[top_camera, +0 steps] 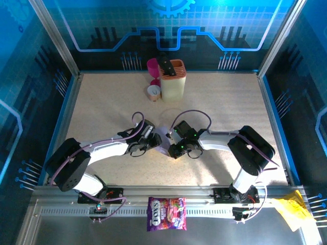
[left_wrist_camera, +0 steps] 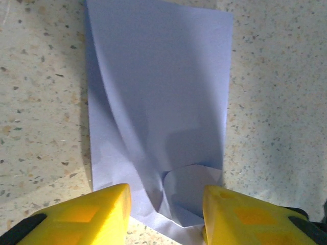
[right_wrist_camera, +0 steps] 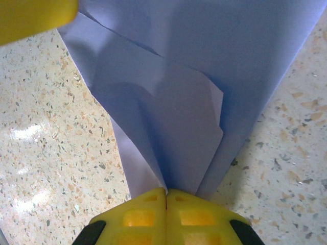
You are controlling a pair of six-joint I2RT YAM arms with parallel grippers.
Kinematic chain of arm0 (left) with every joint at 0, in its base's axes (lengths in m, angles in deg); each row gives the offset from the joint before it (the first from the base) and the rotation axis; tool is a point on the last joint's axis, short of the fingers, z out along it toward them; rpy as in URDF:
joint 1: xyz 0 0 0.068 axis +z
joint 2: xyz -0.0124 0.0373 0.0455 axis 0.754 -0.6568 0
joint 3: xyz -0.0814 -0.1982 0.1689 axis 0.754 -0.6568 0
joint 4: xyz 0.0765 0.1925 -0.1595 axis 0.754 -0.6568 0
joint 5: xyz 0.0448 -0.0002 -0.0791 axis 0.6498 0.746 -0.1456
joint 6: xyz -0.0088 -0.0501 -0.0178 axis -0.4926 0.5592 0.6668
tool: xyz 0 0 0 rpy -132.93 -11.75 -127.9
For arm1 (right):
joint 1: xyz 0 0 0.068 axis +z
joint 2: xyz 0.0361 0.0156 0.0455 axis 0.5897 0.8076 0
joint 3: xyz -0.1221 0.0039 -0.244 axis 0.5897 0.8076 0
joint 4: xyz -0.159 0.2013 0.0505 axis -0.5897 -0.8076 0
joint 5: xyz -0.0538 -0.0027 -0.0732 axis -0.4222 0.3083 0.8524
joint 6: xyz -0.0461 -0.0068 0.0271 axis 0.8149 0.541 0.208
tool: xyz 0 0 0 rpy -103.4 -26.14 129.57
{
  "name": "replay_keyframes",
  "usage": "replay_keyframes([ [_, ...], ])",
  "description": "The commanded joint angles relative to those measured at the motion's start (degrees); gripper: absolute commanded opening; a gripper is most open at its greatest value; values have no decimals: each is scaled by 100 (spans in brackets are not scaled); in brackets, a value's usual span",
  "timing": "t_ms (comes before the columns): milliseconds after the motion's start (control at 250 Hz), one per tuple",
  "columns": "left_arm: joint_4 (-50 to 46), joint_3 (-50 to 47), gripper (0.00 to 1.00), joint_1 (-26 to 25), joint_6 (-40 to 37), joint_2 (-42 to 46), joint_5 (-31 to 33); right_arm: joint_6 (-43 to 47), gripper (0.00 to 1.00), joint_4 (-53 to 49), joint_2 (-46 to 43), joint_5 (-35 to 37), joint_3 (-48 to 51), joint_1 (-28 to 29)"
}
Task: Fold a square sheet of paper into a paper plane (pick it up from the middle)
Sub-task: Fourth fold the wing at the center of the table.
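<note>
The lilac sheet of paper (top_camera: pixel 164 144) lies partly folded at the table's middle, between both arms. In the left wrist view the paper (left_wrist_camera: pixel 158 87) stretches away as a tall strip with a raised ridge and a small curled flap near the fingers. My left gripper (left_wrist_camera: pixel 166 214) is open, its yellow fingers (left_wrist_camera: pixel 87 214) straddling the paper's near edge. My right gripper (right_wrist_camera: pixel 166 196) is shut on the paper (right_wrist_camera: pixel 194 76), pinching its gathered layers so they fan out from the closed fingertips. In the top view the left gripper (top_camera: pixel 153 140) and right gripper (top_camera: pixel 176 148) nearly meet over the sheet.
A peach holder (top_camera: pixel 172 79) with a dark tool, a magenta cup (top_camera: pixel 153 66) and a small roll (top_camera: pixel 153 92) stand at the back centre. A printed sweets bag (top_camera: pixel 167 213) and yellow crumpled paper (top_camera: pixel 291 209) lie on the near rail. A yellow finger of the left gripper (right_wrist_camera: pixel 30 15) shows at the right wrist view's top left.
</note>
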Motion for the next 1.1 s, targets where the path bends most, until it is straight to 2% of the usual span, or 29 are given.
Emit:
replay_keyframes([
  [0,-161,145,40,63,-168,-89,30,48,0,-600,251,239,301,-19],
  [104,-141,167,36,90,-220,-121,12,48,0,-602,247,234,291,-17],
  [244,-123,222,25,125,-306,-181,-65,48,0,-635,194,238,261,-16],
  [395,-74,227,0,143,-285,-239,-173,81,1,-794,75,238,135,-15],
  [479,-66,166,0,143,-116,-192,-182,100,15,-970,-79,256,39,-20],
  [559,-87,65,0,143,179,-96,-143,80,32,-1122,-337,297,-24,-16],
  [599,-136,19,0,135,351,-40,-114,58,36,-1188,-494,350,-34,-18],
  [803,-639,-63,0,-96,1149,262,378,-159,38,-1372,-1140,679,-7,33],
  [1095,-1128,-148,0,-593,2379,565,1100,-322,38,-1362,-1133,1585,-151,813],
])
